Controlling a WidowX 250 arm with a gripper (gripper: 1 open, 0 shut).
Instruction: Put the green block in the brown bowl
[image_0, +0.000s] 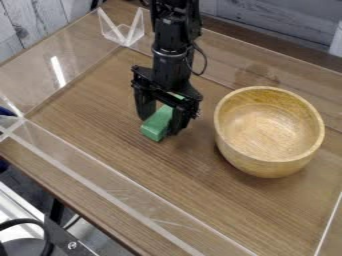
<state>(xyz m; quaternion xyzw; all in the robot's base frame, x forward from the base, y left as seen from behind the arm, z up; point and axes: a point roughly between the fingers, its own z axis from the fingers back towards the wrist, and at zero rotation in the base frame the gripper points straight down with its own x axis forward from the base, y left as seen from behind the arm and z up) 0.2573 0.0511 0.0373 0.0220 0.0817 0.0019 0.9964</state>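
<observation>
Spanning most of the view, a brown wooden table (147, 180) with visible grain runs from the upper part of the picture down to the lower right, its left edge crossing diagonally. On its right side sits a round, light-brown wooden bowl (269, 132) with a thick rim, upright, its wide hollow facing up and its pale inside in plain sight. The black, jointed robot arm (174, 45) comes in from the top, left of the bowl, and reaches down to the middle of the table. At its lower end is the black gripper (166, 108), its jaws spread wide, one finger to the left and one to the right, low over the table. Between and just below these fingers lies the small, elongated, bright green block (160, 122), on the table to the left of the bowl and apart from it, slanting so that its nearer end points toward the lower left. The fingers partly cover its upper portion; whether either one touches it cannot be told, and no closed grip on it shows. Near the top left, a clear, pointed plastic-looking piece (122, 27) stands by the table's far edge. At the lower left, a thin black cable (30, 218) curves beside the table.
</observation>
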